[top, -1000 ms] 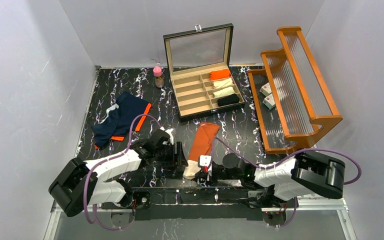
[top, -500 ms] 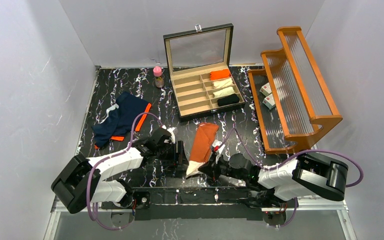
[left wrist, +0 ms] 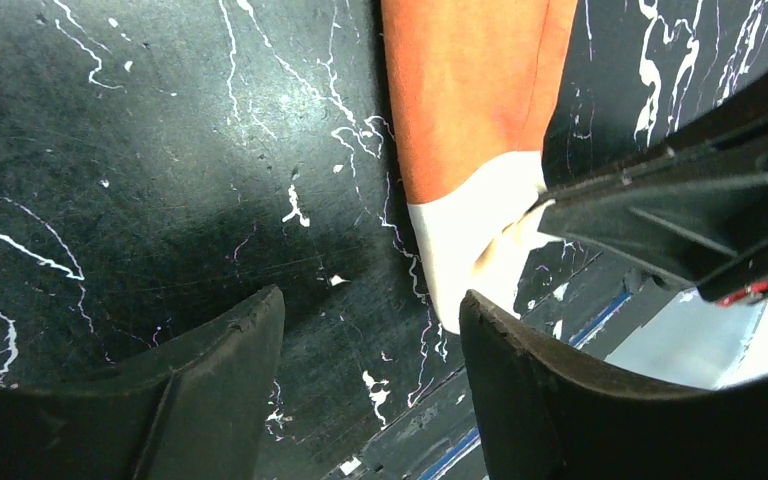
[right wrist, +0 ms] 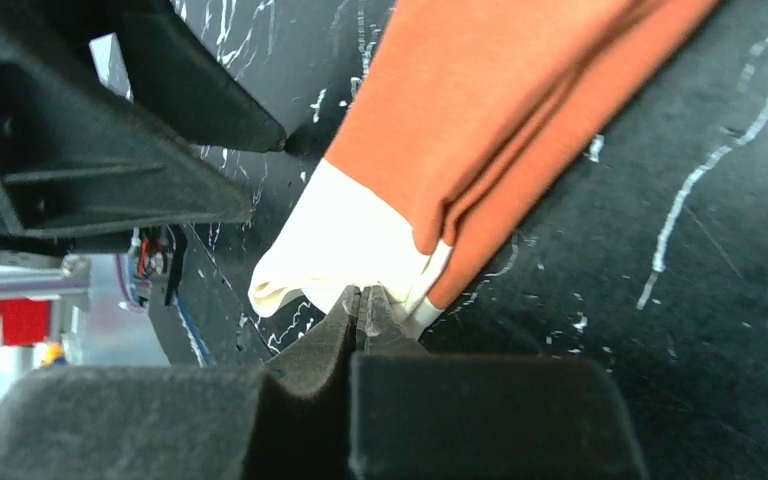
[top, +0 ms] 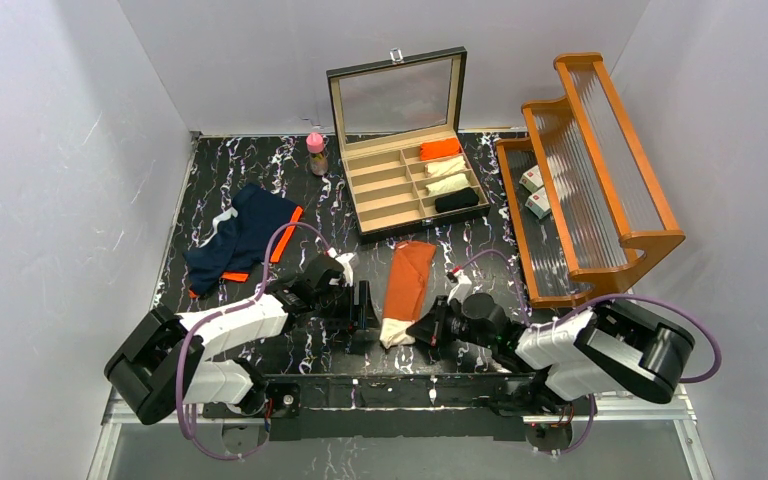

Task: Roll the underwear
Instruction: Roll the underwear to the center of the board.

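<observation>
The rust-orange underwear (top: 407, 280) lies as a long folded strip on the black marble table, its white waistband (top: 395, 332) at the near end. My right gripper (top: 422, 328) is shut, its tips pinching the right edge of that waistband (right wrist: 345, 240); in its wrist view the gripper (right wrist: 363, 292) meets the white cloth low on the table. My left gripper (top: 363, 318) stands open just left of the waistband (left wrist: 470, 230), with only bare table between its fingers (left wrist: 370, 300). The navy underwear (top: 240, 235) with orange trim lies crumpled at the far left.
An open compartment box (top: 410, 180) with a glass lid holds several rolled garments at the back centre. A pink-capped bottle (top: 316, 152) stands to its left. A wooden rack (top: 585, 170) fills the right side. The table's near edge runs just on the near side of both grippers.
My right gripper has swung from the waistband's near side round to its right, and the orange strip now lies straighter. The left gripper has edged slightly towards it, still open.
</observation>
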Robot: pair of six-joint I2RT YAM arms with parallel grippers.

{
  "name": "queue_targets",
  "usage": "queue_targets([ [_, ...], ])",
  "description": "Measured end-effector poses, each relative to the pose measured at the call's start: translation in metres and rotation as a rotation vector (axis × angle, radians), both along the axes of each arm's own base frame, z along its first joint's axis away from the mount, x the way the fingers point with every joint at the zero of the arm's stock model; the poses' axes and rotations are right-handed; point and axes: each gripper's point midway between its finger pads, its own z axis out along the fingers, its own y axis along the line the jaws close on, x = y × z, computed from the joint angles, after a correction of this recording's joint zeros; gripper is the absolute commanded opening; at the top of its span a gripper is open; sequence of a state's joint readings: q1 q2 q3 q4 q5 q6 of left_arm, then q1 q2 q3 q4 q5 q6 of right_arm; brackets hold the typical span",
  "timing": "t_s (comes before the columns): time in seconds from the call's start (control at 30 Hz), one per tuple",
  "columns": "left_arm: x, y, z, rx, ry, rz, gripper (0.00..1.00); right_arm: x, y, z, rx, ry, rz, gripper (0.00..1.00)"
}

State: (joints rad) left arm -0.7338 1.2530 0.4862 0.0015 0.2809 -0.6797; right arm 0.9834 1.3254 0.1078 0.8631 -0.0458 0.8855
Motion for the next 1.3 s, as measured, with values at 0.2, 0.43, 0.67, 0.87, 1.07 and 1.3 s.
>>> queue_targets([
  [0.2,0.0,-0.001,0.001,-0.009,0.004,0.001,0.63,-0.006,-0.001,-0.004,0.005,0.058,0.042,0.01],
  [0.43,-0.007,-0.011,0.001,-0.056,0.107,0.163,0.64,-0.009,0.002,-0.006,-0.039,-0.006,0.128,0.01],
  [0.67,-0.024,-0.012,0.001,-0.161,0.188,0.31,0.59,-0.012,0.001,-0.008,-0.063,-0.069,0.19,0.01],
  [0.87,-0.026,-0.022,-0.002,-0.205,0.235,0.375,0.49,-0.012,0.001,-0.005,-0.073,-0.142,0.235,0.01],
  [1.07,-0.024,-0.039,-0.009,-0.242,0.272,0.392,0.32,-0.011,0.0,0.004,-0.065,-0.222,0.266,0.01],
  [1.3,-0.024,-0.043,-0.015,-0.246,0.286,0.412,0.06,-0.016,-0.001,0.008,-0.067,-0.297,0.33,0.29],
])
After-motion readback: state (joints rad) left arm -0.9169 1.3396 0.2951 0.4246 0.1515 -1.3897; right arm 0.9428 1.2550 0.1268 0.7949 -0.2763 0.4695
